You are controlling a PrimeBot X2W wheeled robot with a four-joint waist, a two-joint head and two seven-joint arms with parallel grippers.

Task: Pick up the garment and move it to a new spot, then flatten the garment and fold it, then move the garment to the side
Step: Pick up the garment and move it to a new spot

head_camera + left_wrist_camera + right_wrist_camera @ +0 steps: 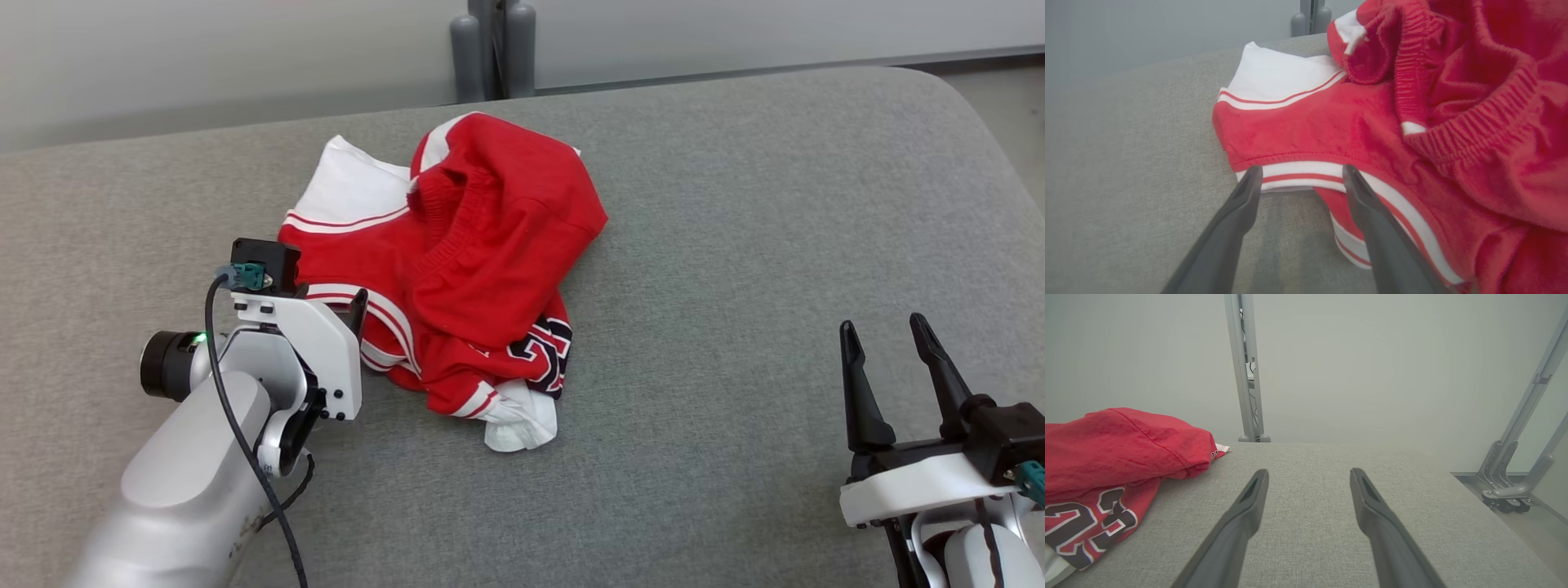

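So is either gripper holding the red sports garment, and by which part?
Nothing is held. The left gripper stands open at the striped hem of the red sports garment; the right gripper is open over the grey cushion.

A robotics lab or test cell is suggested. A grey fabric-covered bench is backed by bare pale walls, and grey metal posts and angled struts are seen behind and beside it.
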